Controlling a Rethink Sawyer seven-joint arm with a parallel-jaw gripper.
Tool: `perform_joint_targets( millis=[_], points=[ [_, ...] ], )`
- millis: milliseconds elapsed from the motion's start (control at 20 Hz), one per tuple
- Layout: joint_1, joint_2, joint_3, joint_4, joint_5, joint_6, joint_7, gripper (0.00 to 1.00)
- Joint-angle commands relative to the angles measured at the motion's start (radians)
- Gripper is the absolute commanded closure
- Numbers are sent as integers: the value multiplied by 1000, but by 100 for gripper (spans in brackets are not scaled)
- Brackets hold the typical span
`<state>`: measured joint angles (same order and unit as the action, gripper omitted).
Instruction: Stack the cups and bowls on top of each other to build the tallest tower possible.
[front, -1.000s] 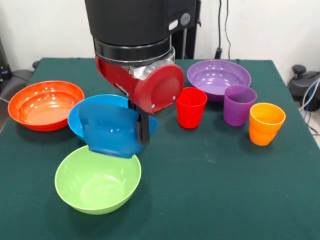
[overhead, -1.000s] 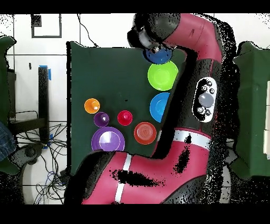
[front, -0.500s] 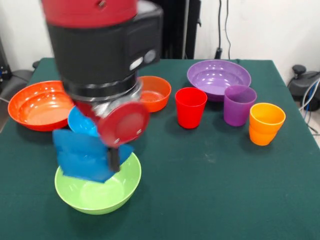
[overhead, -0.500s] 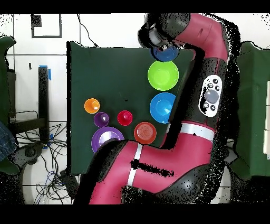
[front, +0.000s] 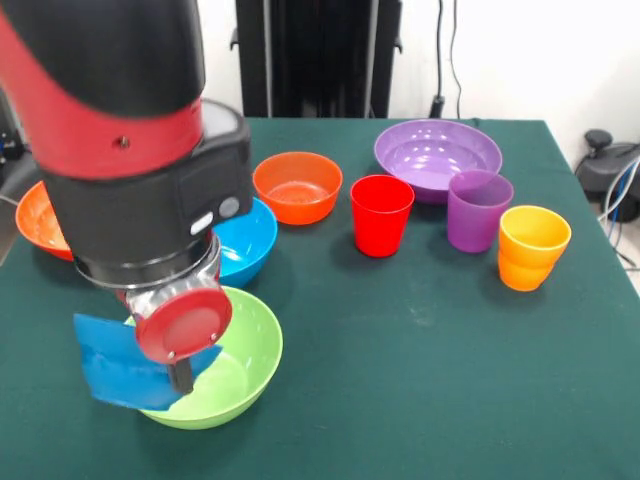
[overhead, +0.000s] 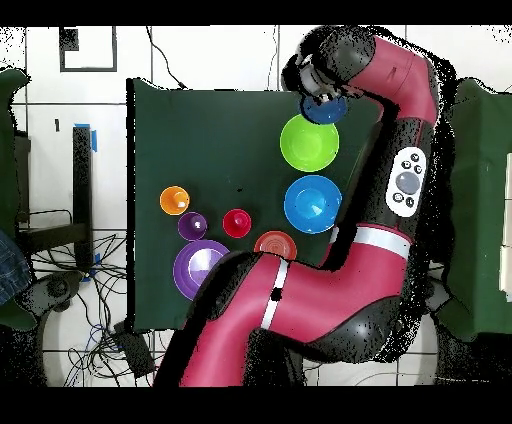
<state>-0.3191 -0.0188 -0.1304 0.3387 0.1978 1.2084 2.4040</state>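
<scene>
Front view shows you the hand (front: 180, 378) gripping the dark blue bowl (front: 125, 365) at the lime green bowl (front: 225, 365) rim.

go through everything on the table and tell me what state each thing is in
Lime green bowl: upright, empty.
Light blue bowl: upright, empty.
Small orange bowl: upright, empty.
Purple bowl: upright, empty.
Orange-red bowl: mostly hidden.
Red cup, purple cup, orange cup: upright, unstacked.
Dark blue bowl: carried at gripper.

Bright, even room light from above. Soft shadows lie under the glossy plastic bowls on the dark green cloth-covered table (front: 420, 380); pale glare marks the wide purple bowl (front: 437, 153). Focus is sharp.
</scene>
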Motion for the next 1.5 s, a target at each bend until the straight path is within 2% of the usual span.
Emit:
perform_joint_targets(
  millis=[50, 200, 650, 1000, 1500],
  points=[
    [-24, 58, 64, -113, 71, 262, -33, 100],
    [-34, 65, 45, -147, 124, 316, -34, 100],
    [-27, 105, -48, -175, 237, 316, -53, 100],
    [-26, 153, -124, -172, 366, 278, -26, 100],
    [-15, 233, -265, -177, 548, 236, -37, 100]
  ],
)
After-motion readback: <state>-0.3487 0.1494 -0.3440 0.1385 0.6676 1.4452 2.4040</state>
